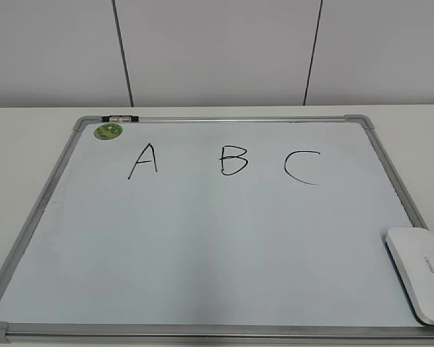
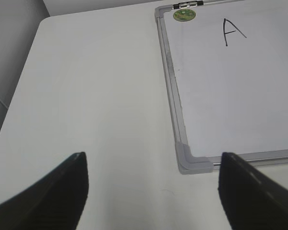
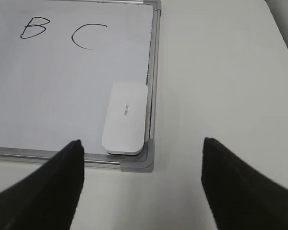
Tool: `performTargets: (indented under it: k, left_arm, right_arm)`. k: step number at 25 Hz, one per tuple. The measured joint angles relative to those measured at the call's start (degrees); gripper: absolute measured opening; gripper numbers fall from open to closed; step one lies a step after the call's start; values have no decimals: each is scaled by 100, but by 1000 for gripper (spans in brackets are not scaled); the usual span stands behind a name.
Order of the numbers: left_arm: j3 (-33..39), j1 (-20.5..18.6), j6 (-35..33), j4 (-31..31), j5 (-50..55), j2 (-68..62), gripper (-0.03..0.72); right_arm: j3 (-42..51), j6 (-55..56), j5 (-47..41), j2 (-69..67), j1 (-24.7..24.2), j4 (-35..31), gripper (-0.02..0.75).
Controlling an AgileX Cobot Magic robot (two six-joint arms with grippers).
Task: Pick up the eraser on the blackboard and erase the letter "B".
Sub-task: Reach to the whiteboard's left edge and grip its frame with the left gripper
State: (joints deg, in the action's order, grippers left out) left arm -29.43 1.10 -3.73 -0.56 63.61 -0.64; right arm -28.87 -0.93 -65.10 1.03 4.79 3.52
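The blackboard (image 1: 202,246) is a white board with a silver frame lying flat on the table. Black letters A (image 1: 143,160), the letter "B" (image 1: 233,160) and C (image 1: 304,167) run across its upper part. The white eraser (image 1: 419,271) lies on the board's near right corner; it also shows in the right wrist view (image 3: 125,118). My right gripper (image 3: 141,184) is open and empty, over bare table just short of that corner. My left gripper (image 2: 153,187) is open and empty, near the board's near left corner (image 2: 194,160). Neither gripper shows in the exterior view.
A round green sticker (image 1: 108,131) and a small clip (image 1: 120,117) sit at the board's far left corner. White table (image 2: 96,96) lies left and right of the board. A white panelled wall (image 1: 217,50) stands behind.
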Motion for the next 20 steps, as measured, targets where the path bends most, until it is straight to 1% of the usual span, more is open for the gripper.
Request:
performTargets:
  k: [13,20]
  left_arm:
    - [0,0,0,0,0,0,615]
    - [0,0,0,-3,0,0,591]
  right_arm:
    - [0,0,0,0,0,0,586]
    - [0,0,0,0,0,0,586]
